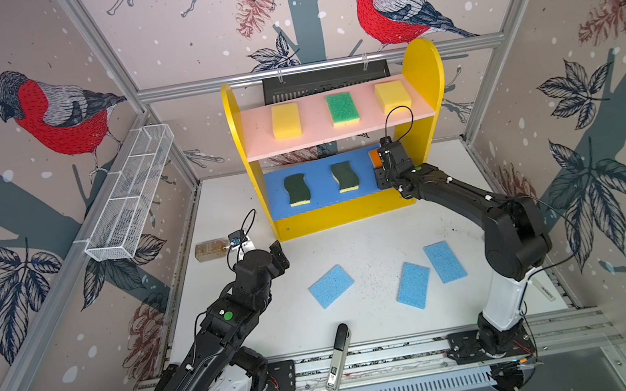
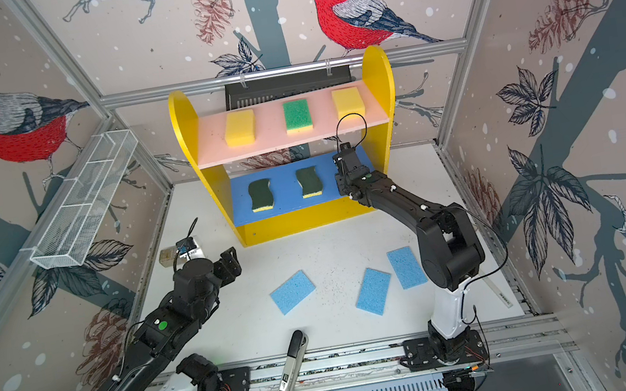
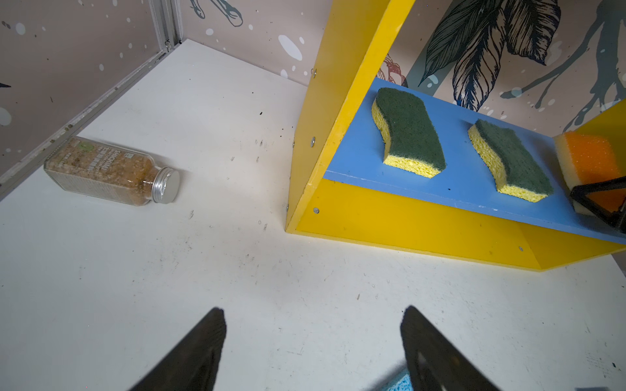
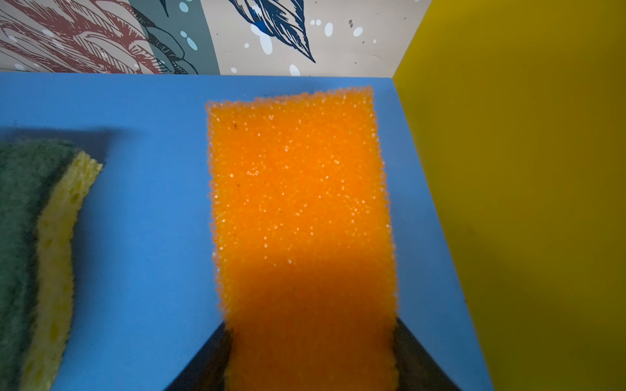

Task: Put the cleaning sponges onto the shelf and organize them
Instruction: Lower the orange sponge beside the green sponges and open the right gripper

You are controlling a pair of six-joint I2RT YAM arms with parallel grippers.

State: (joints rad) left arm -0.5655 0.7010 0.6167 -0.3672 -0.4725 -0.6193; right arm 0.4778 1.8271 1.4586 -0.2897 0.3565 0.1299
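Note:
The shelf (image 1: pixel 348 216) stands at the back of the table. Its pink upper board (image 1: pixel 314 131) carries two yellow sponges (image 1: pixel 285 121) (image 1: pixel 393 97) with a green-topped one (image 1: pixel 341 108) between them. Two dark green wavy sponges (image 1: pixel 296 189) (image 1: pixel 345 177) lie on the blue lower board (image 1: pixel 324 199). At that board's right end my right gripper (image 4: pixel 310 323) is opening around the orange-topped sponge (image 4: pixel 298 189), which rests flat beside the yellow side wall. Three thin blue sponges (image 1: pixel 331 286) (image 1: pixel 413 284) (image 1: pixel 443 256) lie on the table. My left gripper (image 3: pixel 314 308) hovers open and empty left of the shelf.
A brownish bottle (image 3: pixel 111 171) lies on its side near the left wall. A white wire basket (image 1: pixel 130 194) hangs on the left frame. A black-and-white hand tool (image 1: pixel 337 357) rests at the table's front edge. A black panel (image 1: pixel 328 81) hangs behind the shelf.

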